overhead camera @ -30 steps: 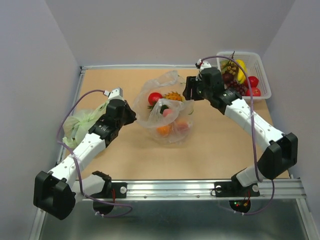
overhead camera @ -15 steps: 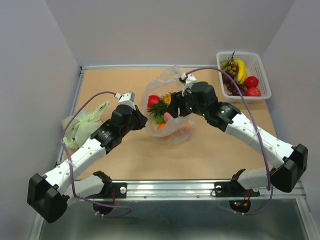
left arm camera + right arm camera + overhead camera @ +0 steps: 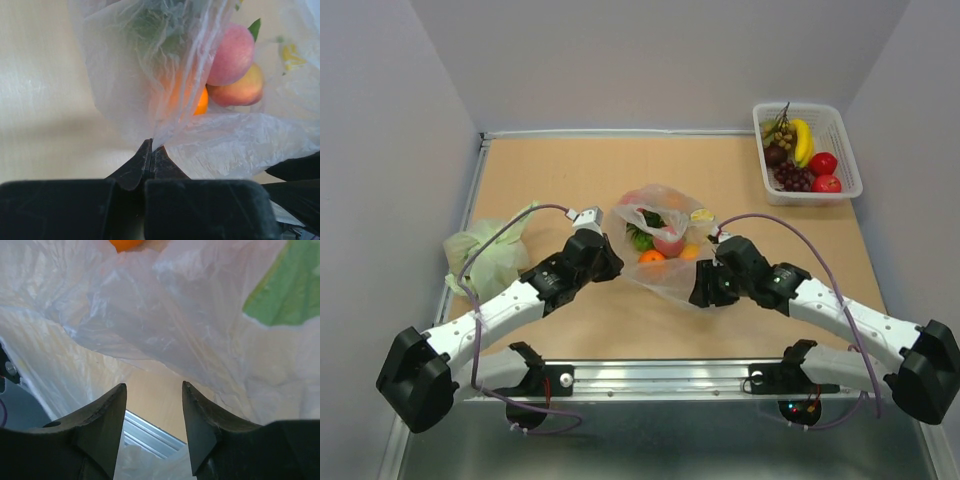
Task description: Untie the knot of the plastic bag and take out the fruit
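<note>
Open worktop surrounds one plastic bag; left tool pinches it, right tool spread; two peaches, one orange.

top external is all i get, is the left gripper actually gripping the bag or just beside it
observer: left wrist shows the left gripper shut on a fold of the plastic bag
operator: and the right one
observer: right wrist shows the right gripper open, bag film just beyond its tips
operator: which fruit is closest to the left pinch
observer: an orange behind the film, two peaches beside it
</note>
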`<state>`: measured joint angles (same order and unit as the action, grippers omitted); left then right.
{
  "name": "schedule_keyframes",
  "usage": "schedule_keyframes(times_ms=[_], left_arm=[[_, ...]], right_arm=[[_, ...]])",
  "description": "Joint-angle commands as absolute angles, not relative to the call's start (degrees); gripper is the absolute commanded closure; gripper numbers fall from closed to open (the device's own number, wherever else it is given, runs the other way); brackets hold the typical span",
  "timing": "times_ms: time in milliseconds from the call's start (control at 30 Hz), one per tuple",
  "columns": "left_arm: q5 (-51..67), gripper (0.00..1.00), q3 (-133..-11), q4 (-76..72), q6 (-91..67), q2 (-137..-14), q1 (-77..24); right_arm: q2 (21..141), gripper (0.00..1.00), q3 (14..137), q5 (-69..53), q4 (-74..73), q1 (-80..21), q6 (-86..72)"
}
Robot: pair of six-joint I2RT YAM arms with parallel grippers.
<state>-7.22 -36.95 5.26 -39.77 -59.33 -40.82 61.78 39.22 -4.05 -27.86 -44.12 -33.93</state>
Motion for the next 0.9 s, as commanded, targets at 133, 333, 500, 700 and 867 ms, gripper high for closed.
schedule_keyframes(times_ms=[133,333,500,700,867], left_arm=[[-10.11,0.99,-36.64,1.23,-42.1,-60.82,-44.12],[-9.76,0.99,-40.6,3.42,-40.26,-61.08,-44.21],[-9.23,0.99,-44.82,6.23,-37.71,-62.4,-44.3],[-9.15,0.99,-46.05,7.03,-36.04,-60.91,-44.3],[-6.33,0.99,-45.09,6.24,-33.67,-60.56,-44.3]], right_arm=[[56.07,0.34,53.5,-5.7,-36.99,-44.47,-28.49],[61.33,0.29,69.24,-5.38,-39.81,-44.47,-20.93],[71.44,0.18,78.55,-1.76,-40.25,-44.39,-16.45],[81.47,0.13,77.09,4.55,-33.43,-44.47,-15.29],[87.0,0.12,69.18,12.83,-20.67,-44.47,-17.49]])
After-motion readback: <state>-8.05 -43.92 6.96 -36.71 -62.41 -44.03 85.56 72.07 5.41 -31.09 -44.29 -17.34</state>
